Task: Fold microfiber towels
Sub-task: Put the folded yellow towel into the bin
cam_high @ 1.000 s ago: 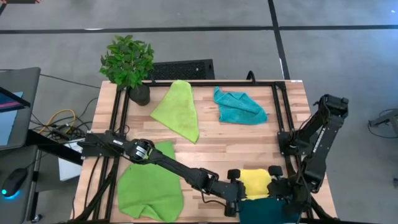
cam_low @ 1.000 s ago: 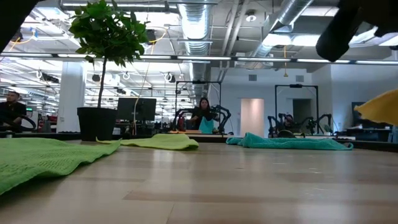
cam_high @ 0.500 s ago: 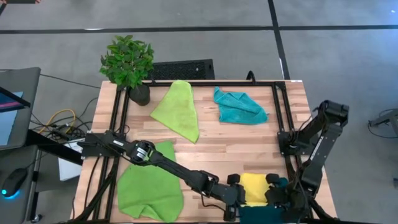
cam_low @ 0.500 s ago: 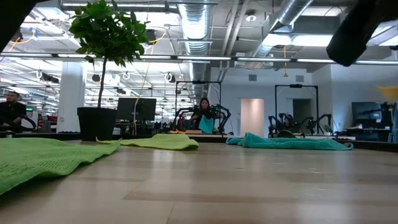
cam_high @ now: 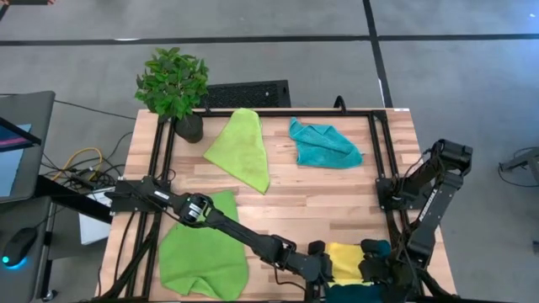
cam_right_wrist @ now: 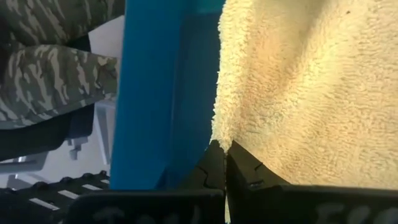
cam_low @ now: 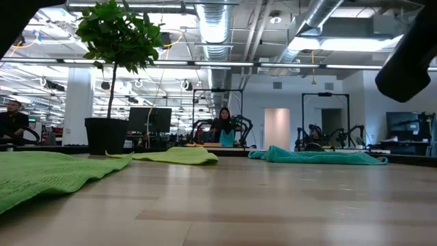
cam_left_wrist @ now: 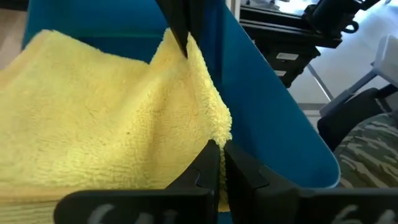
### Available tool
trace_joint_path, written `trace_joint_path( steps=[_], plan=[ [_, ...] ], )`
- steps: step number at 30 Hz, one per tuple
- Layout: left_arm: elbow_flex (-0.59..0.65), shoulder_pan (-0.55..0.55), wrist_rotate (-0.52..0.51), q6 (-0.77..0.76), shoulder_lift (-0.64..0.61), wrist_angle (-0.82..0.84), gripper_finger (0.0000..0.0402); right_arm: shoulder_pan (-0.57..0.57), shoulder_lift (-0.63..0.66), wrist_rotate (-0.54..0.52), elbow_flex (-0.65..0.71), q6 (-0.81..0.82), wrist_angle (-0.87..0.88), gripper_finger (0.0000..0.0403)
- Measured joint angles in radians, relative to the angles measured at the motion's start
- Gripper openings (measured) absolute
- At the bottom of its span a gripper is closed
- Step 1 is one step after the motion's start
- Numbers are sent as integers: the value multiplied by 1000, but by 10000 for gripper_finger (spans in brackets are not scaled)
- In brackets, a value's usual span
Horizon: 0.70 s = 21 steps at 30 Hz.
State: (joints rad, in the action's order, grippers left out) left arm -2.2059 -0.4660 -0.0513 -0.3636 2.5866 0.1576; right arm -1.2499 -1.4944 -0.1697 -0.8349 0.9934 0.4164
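Both arms are down at the near edge of the worktop (cam_high: 337,198), working the yellow towel (cam_high: 345,259) between them. The left pincer (cam_high: 318,263) is clamped tight on one edge of it, and the right pincer (cam_high: 370,268) is closed just as tight on the opposite edge; each wrist camera shows its two dark fingers pinched together on a fold of yellow pile. The cloth sits partly over a blue bin (cam_left_wrist: 273,118) at the near edge, which looks like the place where finished towels go, though I can't see inside it.

As for progress, I'd say it's early. Three towels lie untouched and unfolded: a lime green towel (cam_high: 202,252) spread at the near left, a second lime green towel (cam_high: 240,150) rumpled at the far middle, and the turquoise towel (cam_high: 324,145) bunched at the far right. The yellow one is the only one in hand, and whether its fold is complete I can't tell.

A potted plant (cam_high: 174,87) stands at the far left corner. I can't make out any readable writing, brand or label.
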Motion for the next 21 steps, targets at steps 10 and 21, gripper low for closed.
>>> trace_joint_path(
  steps=[10,21],
  plan=[
    [2,-8,-5,-16,-1,15,17,-8,0,136,3,28,12,51],
    [1,-3,-25,-49,-1,11,78,-14,0,102,2,28,30,129]
  ],
)
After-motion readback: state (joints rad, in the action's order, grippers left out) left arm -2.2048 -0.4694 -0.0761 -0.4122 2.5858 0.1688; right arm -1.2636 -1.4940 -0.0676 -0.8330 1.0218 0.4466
